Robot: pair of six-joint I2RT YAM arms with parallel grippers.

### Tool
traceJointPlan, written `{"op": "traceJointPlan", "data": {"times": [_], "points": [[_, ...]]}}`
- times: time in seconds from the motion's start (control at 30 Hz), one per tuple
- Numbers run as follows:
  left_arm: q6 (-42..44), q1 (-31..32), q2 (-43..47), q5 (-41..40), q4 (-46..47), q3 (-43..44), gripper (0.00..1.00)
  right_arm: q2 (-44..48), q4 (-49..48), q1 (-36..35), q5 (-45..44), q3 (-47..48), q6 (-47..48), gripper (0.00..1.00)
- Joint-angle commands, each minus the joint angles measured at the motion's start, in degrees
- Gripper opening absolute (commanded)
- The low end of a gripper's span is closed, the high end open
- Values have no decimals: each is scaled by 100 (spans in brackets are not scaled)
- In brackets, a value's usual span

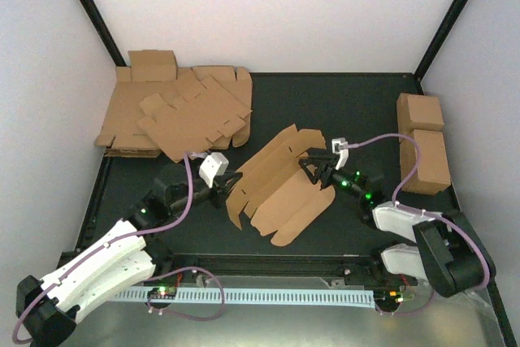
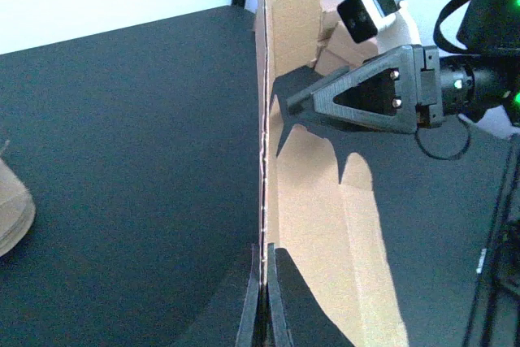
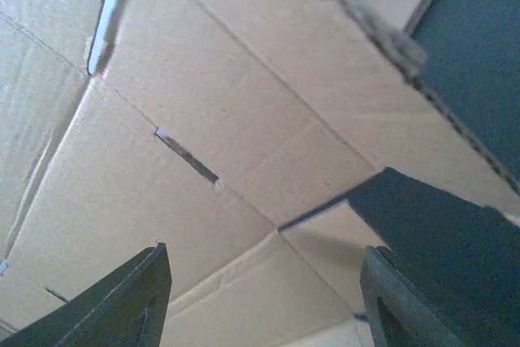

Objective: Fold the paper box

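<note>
Brown cardboard, die-cut and half folded, the box point(image 1: 280, 188) lies near the middle of the black table point(image 1: 341, 103), set on a slant between the two arms. Its long base panel rests flat, with rounded flaps toward the near edge. One long wall on its left side stands up, and another panel rises at its far right end.

The left gripper point(image 1: 230, 183) reaches in from the left and is clamped tight on the near end of the standing wall. Its own camera sees that wall edge-on, as a thin upright line rising from between the fingertips point(image 2: 250, 323), which press it from both sides.

The right gripper point(image 1: 315, 170) sits at the box's far right end, over the inside of the fold. Its camera shows the two dark fingers point(image 3: 122, 306) well apart at the bottom corners. The creased inner face and a short slot cut lie ahead of them, and nothing is pinched between them. From the left wrist, one triangular finger point(image 2: 317, 93) points at the standing wall; whether its tip touches the cardboard cannot be told.

A heap point(image 1: 179, 115) of flat cardboard sheets fills the far left corner. Two cuboids point(image 1: 424, 144) sit one behind the other at the right edge, close together and well apart from the box.
</note>
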State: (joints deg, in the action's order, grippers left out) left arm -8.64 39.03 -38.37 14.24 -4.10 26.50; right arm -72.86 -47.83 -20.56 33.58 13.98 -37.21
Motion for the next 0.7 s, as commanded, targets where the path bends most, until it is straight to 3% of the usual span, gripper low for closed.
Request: {"op": "traceJointPlan", "data": {"times": [0.0,0.43,0.67], "points": [[-225,-117,-19,635,-70,476,2,431,58,42,-195,33,595,68],[-272,-216,80,852,-179,549,2,1756,760,78,-755,-382,1407,75],[-208,-225,27,895,-200,592,2,1546,1283,76,-524,-3,1876,76]]}}
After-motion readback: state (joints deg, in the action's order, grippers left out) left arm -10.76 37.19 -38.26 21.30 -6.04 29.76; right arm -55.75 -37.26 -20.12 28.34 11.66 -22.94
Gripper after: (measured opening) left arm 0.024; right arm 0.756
